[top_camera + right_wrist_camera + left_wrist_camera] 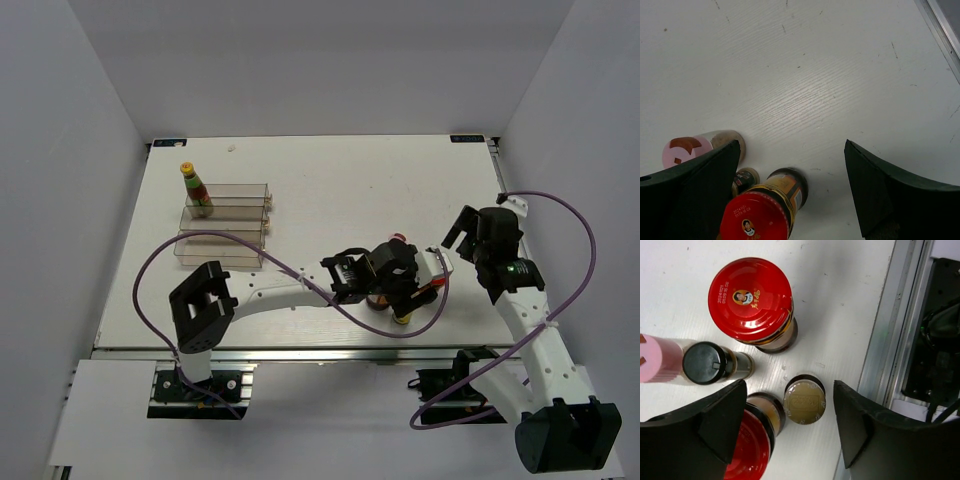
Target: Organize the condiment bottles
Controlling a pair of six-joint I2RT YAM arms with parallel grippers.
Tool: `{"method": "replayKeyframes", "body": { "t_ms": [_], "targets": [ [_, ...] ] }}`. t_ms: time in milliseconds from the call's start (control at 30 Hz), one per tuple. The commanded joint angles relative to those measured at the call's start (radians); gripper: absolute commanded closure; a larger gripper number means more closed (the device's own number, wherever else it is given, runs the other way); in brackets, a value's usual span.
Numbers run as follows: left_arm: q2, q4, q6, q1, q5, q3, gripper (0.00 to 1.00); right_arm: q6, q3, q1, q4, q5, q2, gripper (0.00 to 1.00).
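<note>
My left gripper (789,385) stands open and empty astride the slim gold-capped bottle (804,401) at the near edge of the table (840,290) (neighbours crowd it), so closing may clip the red-lidded jar (752,455) and topple it.

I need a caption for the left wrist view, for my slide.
Left gripper, open, above a gold-capped bottle, with a red-lidded jar nearby.

My fingers (705,425) look matt black plastic; upper left, that jar lid (750,300) gleams glossy red; the table (840,290) shows fine grain.
</note>
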Motion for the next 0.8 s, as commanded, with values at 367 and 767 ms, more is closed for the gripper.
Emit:
{"method": "replayKeyframes", "body": {
  "t_ms": [367,767],
  "targets": [
    [-0.023,-0.024,0.010,-0.034,-0.023,0.056,0.55,-0.015,0.012,-0.005,0.023,-0.003,-0.025,0.11],
    [-0.104,-0.013,0.027,-0.035,0.074,0.109,0.91,-0.014,0.003,-0.004,0.031,0.019,-0.045,0.11]
  ]
}}
